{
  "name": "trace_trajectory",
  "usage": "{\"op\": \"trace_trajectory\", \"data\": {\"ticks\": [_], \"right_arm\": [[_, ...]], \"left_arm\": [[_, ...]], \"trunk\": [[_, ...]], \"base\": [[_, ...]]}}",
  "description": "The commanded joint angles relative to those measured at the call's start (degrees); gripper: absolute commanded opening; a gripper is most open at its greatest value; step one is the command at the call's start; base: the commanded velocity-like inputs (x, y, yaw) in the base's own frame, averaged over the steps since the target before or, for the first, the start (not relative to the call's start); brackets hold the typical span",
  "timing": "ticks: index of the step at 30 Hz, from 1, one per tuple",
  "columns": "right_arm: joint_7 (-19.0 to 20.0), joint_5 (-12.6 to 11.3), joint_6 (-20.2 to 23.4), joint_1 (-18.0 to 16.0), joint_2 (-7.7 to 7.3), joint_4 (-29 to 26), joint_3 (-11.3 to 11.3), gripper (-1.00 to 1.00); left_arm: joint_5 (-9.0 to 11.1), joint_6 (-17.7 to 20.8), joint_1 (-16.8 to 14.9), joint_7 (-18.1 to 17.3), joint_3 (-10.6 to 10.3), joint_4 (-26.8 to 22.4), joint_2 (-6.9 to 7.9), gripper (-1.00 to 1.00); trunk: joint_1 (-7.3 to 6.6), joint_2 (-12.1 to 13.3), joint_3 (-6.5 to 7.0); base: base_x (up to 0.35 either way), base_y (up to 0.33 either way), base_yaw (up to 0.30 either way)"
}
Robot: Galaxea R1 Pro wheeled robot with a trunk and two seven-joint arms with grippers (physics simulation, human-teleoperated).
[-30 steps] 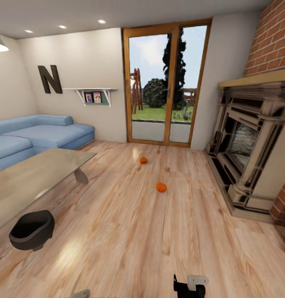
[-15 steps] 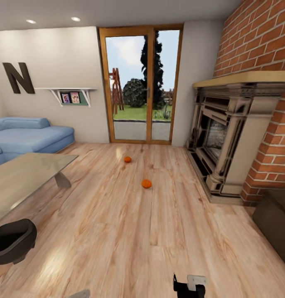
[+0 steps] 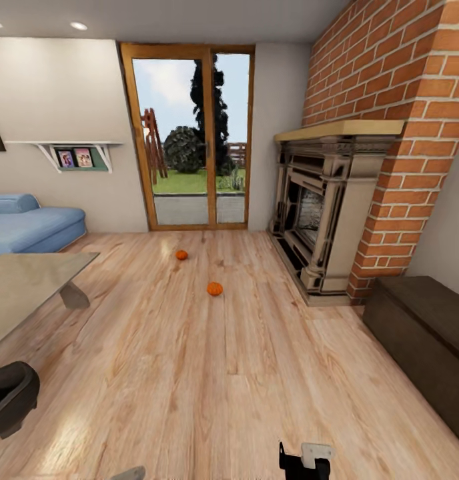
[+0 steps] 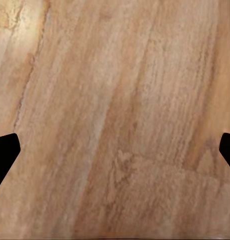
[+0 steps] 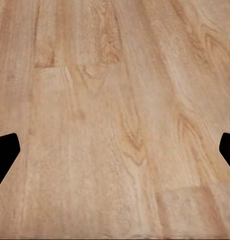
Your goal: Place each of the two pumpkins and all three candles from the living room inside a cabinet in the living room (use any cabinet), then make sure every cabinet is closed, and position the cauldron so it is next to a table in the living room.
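Wooden floor, two pumpkins

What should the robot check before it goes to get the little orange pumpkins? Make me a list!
1. Both round orange pumpkins in sight: nearer, farther. Ok.
2. Wooden floor toward them free of obstacles: ok.
3. Left claw open, nothing held: ok.
4. Right claw open, nothing held: ok.
5. Long dark-brown cabinet open for loading: not ok, it looks shut.
6. Candles found: cannot tell.
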Motion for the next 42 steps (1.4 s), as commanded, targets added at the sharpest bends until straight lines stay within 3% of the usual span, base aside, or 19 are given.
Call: {"op": "trace_trajectory", "data": {"ticks": [1,32,42], "right_arm": [[-0.1,-0.6,-0.2,-0.1,0.03,0.1,0.5,1.00],[-0.1,-0.6,-0.2,0.0,-0.04,0.1,0.4,1.00],[-0.1,-0.6,-0.2,-0.1,-0.06,0.1,0.4,1.00]], "left_arm": [[0.4,-0.1,0.0,0.2,-0.5,0.0,0.01,1.00],[0.6,0.0,0.0,0.2,-0.5,0.0,-0.17,1.00],[1.7,0.0,0.0,0.2,-0.5,0.0,-0.08,1.00]], "trunk": [[-0.03,0.0,-0.05],[-0.03,0.0,-0.05],[-0.03,0.0,-0.05]], "base": [[-0.166,0.042,-0.300],[-0.008,0.003,-0.300],[-0.227,0.186,-0.300]]}}
